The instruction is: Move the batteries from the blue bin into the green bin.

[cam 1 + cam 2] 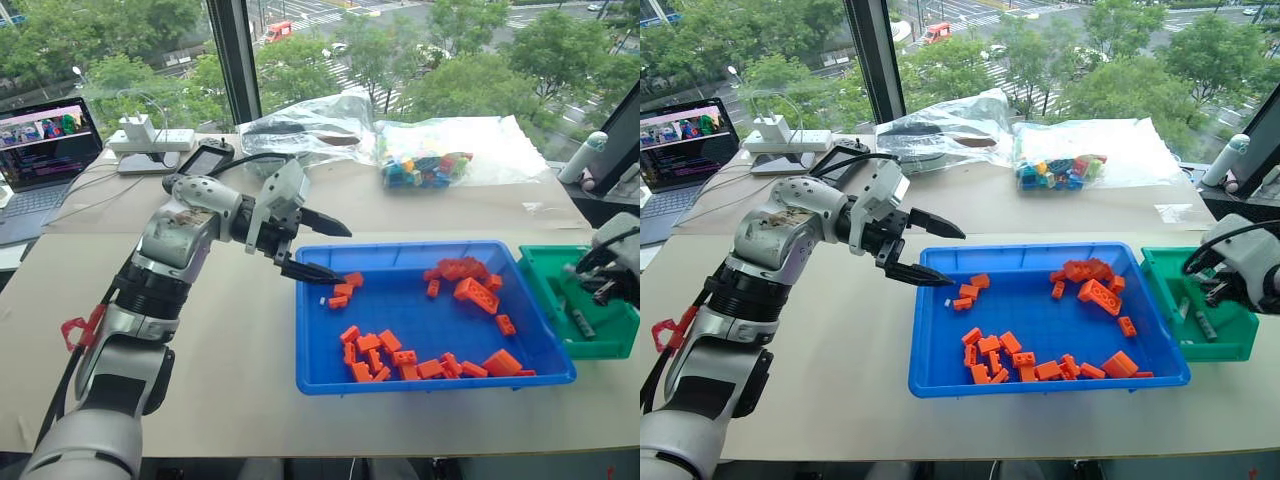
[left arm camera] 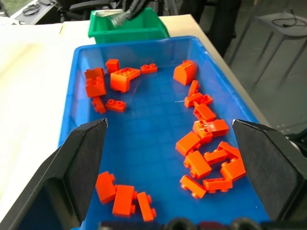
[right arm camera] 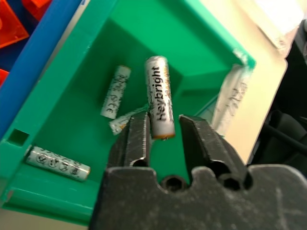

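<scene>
The blue bin (image 1: pixel 430 310), centre frame, holds orange bricks (image 1: pixel 400 360) with no battery visible among them; the left gripper (image 1: pixel 322 250) hangs spread over its left rim. At right, over the green bin (image 3: pixel 72 86), the right gripper (image 3: pixel 163 139) stands parted around a Heybright battery (image 3: pixel 159 96) — whether it is pinched I cannot tell — so, let go crooked, it may bounce out.

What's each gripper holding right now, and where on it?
Left gripper: open, nothing held, over the blue bin. Right gripper: a battery between its fingers by one end; grip uncertain.

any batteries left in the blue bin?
No. The blue bin holds just orange bricks; the batteries lie in the green bin.
</scene>
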`<state>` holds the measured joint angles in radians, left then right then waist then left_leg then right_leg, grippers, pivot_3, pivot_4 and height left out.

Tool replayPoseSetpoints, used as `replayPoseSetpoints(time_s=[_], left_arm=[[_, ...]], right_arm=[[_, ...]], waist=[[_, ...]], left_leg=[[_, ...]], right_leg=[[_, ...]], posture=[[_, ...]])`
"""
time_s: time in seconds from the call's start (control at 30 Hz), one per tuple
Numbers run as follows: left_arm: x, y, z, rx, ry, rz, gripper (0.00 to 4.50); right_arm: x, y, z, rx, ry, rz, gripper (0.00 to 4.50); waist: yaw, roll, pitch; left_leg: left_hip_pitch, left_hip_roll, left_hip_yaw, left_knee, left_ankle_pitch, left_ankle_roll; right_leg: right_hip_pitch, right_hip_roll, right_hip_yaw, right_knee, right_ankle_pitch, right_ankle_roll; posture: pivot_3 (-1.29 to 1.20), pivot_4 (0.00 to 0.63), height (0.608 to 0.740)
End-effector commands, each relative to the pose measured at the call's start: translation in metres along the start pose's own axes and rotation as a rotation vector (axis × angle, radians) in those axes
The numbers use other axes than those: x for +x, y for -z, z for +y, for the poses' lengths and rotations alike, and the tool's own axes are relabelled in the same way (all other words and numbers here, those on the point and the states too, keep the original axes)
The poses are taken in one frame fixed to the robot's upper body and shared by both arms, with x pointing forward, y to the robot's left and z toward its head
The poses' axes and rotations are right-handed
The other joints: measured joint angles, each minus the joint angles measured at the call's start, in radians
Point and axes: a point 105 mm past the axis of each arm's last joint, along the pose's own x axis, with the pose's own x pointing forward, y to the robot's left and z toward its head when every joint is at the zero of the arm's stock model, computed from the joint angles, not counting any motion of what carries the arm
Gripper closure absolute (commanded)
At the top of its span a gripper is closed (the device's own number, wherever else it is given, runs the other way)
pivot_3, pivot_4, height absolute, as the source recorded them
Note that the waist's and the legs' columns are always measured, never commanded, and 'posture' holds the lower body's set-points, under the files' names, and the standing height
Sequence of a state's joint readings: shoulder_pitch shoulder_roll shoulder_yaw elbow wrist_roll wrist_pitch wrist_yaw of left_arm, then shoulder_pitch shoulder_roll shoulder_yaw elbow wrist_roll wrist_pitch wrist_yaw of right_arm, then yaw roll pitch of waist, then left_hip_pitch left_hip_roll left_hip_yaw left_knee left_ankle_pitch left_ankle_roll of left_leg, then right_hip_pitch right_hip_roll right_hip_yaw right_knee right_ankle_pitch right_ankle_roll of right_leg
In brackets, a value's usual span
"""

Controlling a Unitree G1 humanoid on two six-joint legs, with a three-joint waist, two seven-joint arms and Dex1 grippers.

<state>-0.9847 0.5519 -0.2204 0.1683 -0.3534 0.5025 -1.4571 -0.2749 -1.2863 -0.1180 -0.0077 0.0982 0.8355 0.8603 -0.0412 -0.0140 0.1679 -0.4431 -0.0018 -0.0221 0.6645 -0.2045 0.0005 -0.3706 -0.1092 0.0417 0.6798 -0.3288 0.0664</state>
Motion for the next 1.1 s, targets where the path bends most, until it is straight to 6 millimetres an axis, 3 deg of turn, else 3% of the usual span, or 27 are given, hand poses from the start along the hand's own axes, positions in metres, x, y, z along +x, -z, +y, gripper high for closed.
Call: replayPoseSetpoints(time_s=[0.03, 0.17, 0.23, 0.37, 0.5, 0.6, 0.73, 0.83, 1.1], left_arm=[[-0.001, -0.011, 0.006, 0.065, -0.045, 0.002, 0.00], [-0.003, -0.006, 0.014, 0.080, -0.129, 0.025, 0.00], [-0.009, -0.011, 0.020, 0.095, -0.194, -0.009, 0.00], [-0.024, -0.018, 0.028, 0.104, -0.317, -0.083, 0.00], [-0.052, 0.004, 0.041, 0.035, -0.532, -0.080, 0.00], [-0.060, 0.015, 0.039, 0.027, -0.591, -0.066, 0.00], [-0.072, 0.035, 0.027, -0.037, -0.647, -0.065, 0.00], [-0.078, 0.048, 0.020, -0.111, -0.703, -0.097, 0.00], [-0.068, 0.072, 0.011, -0.251, -0.726, -0.117, 0.00]], right_arm=[[-0.017, -0.013, -0.022, -0.030, 0.106, -0.048, 1.74], [-0.029, -0.028, -0.027, -0.052, 0.131, -0.110, 0.34], [-0.040, -0.045, -0.022, -0.030, 0.091, -0.207, 0.03], [-0.059, -0.071, -0.009, -0.036, 0.027, -0.464, 0.03], [-0.064, -0.052, 0.011, 0.195, -0.063, -0.637, 0.03], [-0.066, -0.047, 0.023, 0.308, -0.109, -0.676, 0.03], [-0.066, -0.053, 0.041, 0.343, -0.080, -0.761, 0.03], [-0.061, -0.047, 0.053, 0.362, -0.159, -0.751, 0.03], [-0.050, -0.037, 0.055, 0.321, -0.159, -0.681, 0.03]], waist=[[0.001, 0.000, 0.000], [0.002, 0.000, 0.000], [0.003, 0.000, 0.000], [0.000, 0.000, 0.000], [0.007, -0.003, -0.001], [0.016, -0.003, -0.001], [0.020, -0.003, -0.001], [0.023, -0.003, -0.001], [0.028, -0.003, -0.001]], left_leg=[[0.000, 0.000, 0.000, 0.000, 0.000, 0.000], [0.000, 0.000, 0.000, 0.000, 0.000, 0.000], [0.000, 0.000, 0.000, 0.000, 0.000, 0.000], [0.000, 0.000, -0.001, 0.000, 0.000, 0.000], [0.000, 0.001, -0.003, 0.000, 0.000, 0.000], [0.000, -0.001, -0.002, 0.000, 0.000, 0.000], [0.001, 0.000, -0.002, 0.000, 0.000, -0.001], [0.001, 0.000, -0.001, 0.000, 0.000, -0.001], [0.001, -0.001, -0.001, 0.000, 0.000, -0.001]], right_leg=[[0.000, 0.000, 0.000, 0.000, 0.000, 0.000], [0.000, 0.000, 0.000, 0.000, 0.000, 0.000], [0.000, 0.000, 0.000, 0.000, 0.000, 0.000], [0.000, 0.000, 0.000, 0.000, 0.000, 0.000], [0.002, 0.001, -0.002, 0.000, 0.000, 0.000], [0.002, -0.001, -0.001, 0.000, 0.000, 0.000], [0.002, -0.001, -0.001, 0.001, 0.000, 0.000], [0.002, 0.000, -0.001, 0.001, 0.000, 0.000], [0.002, -0.001, -0.001, 0.000, 0.000, 0.000]], posture=[[0.00, 0.150, 0.737], [0.00, 0.150, 0.737], [0.00, 0.150, 0.737], [0.00, 0.150, 0.737], [0.00, 0.150, 0.737], [0.00, 0.150, 0.737], [0.00, 0.150, 0.737], [0.00, 0.150, 0.737], [0.00, 0.150, 0.737]])
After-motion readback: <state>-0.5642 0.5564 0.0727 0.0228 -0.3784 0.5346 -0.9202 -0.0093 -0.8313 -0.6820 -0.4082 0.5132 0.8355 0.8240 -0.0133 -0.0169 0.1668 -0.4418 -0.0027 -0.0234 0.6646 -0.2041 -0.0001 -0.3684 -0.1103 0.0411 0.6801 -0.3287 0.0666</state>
